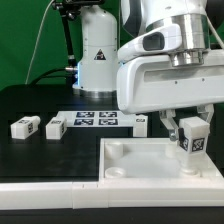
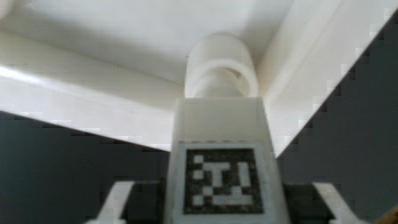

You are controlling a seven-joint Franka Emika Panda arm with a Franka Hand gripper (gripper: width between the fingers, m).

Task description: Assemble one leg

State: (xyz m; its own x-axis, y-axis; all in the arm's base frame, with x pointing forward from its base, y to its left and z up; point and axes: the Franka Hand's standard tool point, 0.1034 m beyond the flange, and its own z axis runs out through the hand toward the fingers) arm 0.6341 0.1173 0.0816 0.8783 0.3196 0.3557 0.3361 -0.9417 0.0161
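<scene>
Leg [image 1: 192,140] in the claw [image 1: 190,124], and it's a firm pinch: the two fingers [image 2: 121,203] press against opposite sides of the white block, clear to see in the wrist view. The block stands upright in the grip, with a black-and-white tag on its face looking out toward the exterior camera. The same leg [image 2: 219,140] fills the middle of the wrist view, tag near the claw [image 2: 219,205], its rounded tip aimed into a corner of the white tray piece [image 2: 107,90]. Whether that tip is seated or only just above the corner, I cannot tell.

From the exterior view, the leg hangs over the tray piece [image 1: 150,146] near its front corner on the exterior view's right. Out on the black counter [image 1: 45,160], a spare leg [image 1: 25,127] lies on the exterior view's left, a second spare leg [image 1: 55,128] just beside it. The marker board [image 1: 95,120] lies flat behind them, and a third spare leg [image 1: 140,122] rests at its right end, close to the arm.
</scene>
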